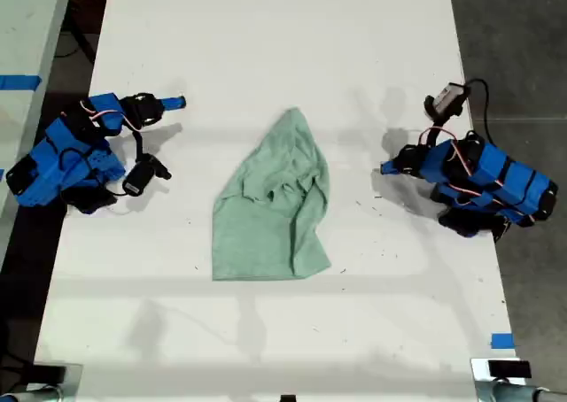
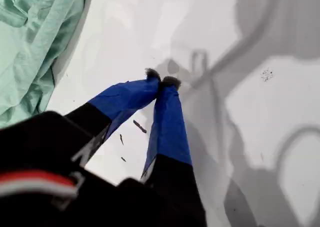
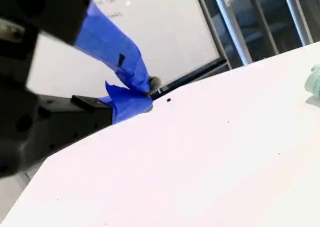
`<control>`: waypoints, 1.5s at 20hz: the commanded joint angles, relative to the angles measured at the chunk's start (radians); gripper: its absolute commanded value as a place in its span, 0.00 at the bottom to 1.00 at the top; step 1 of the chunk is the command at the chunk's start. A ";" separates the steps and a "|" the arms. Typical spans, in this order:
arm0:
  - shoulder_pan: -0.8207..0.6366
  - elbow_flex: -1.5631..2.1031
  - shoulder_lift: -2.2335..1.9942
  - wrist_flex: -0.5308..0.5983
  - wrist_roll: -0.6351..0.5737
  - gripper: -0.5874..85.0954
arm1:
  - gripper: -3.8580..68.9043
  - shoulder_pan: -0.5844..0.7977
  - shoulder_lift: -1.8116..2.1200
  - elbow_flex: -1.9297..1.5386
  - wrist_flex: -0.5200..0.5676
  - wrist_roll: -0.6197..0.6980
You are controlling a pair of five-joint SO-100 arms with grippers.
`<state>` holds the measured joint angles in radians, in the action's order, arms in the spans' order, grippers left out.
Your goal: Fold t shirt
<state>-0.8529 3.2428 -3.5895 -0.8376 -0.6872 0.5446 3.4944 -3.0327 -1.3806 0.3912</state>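
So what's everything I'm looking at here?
table: one, white, fills the exterior view
t shirt: one, pale mint green, crumpled at the table's middle
tape: two bits, blue; one at the table's edge low on the exterior view's right, one on a pale surface at that view's left edge
floor: dark grey, on the exterior view's right
first gripper: one, blue and black, shut, on the exterior view's right of the shirt
second gripper: one, blue and black, shut, on the exterior view's left
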 commanded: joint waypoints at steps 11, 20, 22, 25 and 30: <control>0.591 -0.368 0.769 0.009 0.615 0.00 | 0.07 0.021 0.011 -0.032 -0.003 -0.003; 0.979 -1.198 1.838 -0.193 0.859 0.16 | 0.07 0.011 0.011 -0.028 -0.008 -0.003; 0.999 -1.295 1.922 -0.238 0.908 0.21 | 0.07 0.011 0.011 -0.028 -0.008 -0.003; 1.022 -1.431 2.037 -0.301 0.962 0.25 | 0.07 0.012 0.011 -0.028 -0.008 -0.002; 1.026 -1.513 2.215 -0.373 0.960 0.00 | 0.07 0.012 0.011 -0.028 -0.008 -0.002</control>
<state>0.1534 1.7549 -1.3990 -1.1321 0.2577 0.5538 3.4944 -3.0327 -1.3806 0.3912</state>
